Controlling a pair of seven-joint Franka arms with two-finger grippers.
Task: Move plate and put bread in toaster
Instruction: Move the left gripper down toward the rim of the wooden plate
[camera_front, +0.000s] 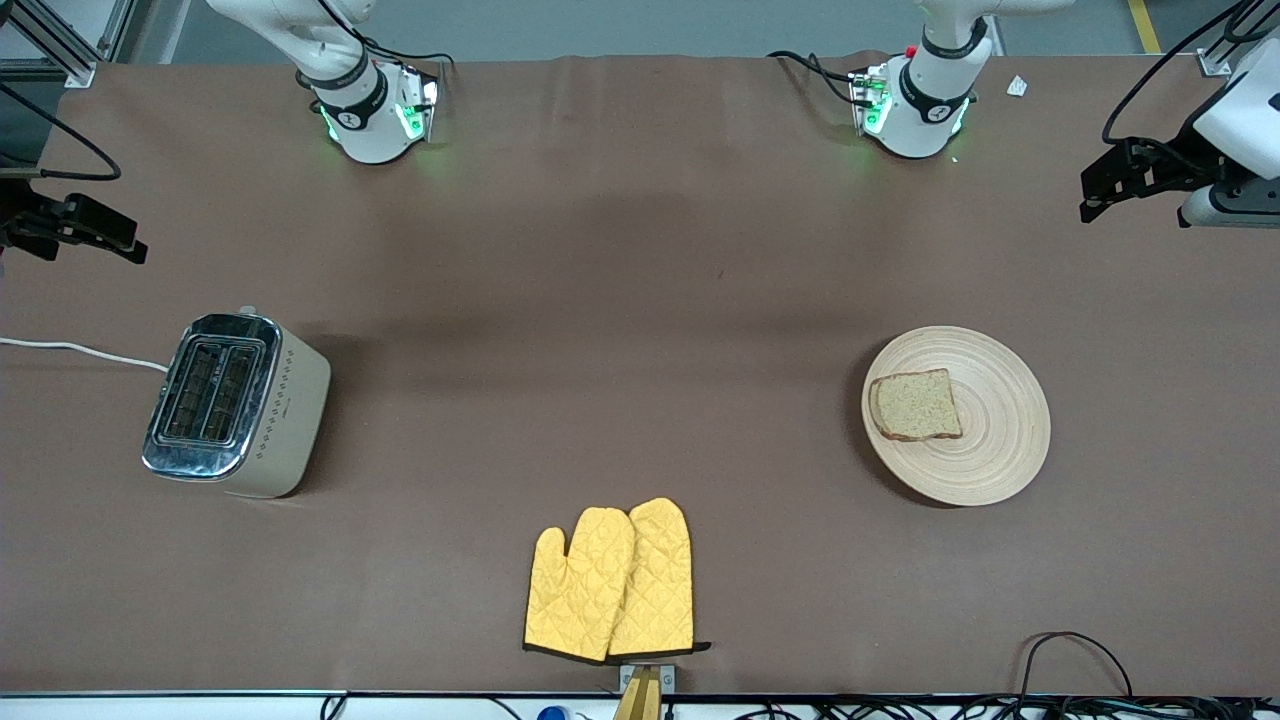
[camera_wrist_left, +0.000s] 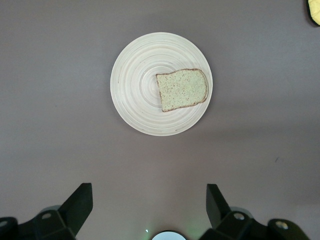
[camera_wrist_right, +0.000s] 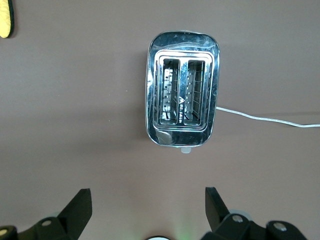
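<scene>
Status: task not started; both arms wait, raised at the table's two ends.

Left gripper (camera_wrist_left: 147, 200): jaws spread wide, nothing between them, hanging over bare table at the left arm's end. The plate (camera_wrist_left: 145, 95) lies on the table below and ahead of the open jaws, well apart from them. The bread (camera_wrist_left: 182, 90) lies flat on the plate, off-centre, toward the rim on the side facing the middle of the table.

Right gripper (camera_wrist_right: 147, 200): jaws likewise released and empty, over bare table at the right arm's end. The toaster (camera_wrist_right: 182, 97) stands upright below and ahead of it, both slots open and empty, white cord (camera_wrist_right: 265, 119) trailing off toward the table edge.

Yellow oven mitts (camera_front: 610, 580) lie between the two stations, nearest the front camera, untouched.

Judgement: first step is the plate move. The plate sits far from the toaster, so the left gripper likely descends to the rim and needs a thin edge pinch on a shallow plate. Risk: bread sliding if the plate tilts.
</scene>
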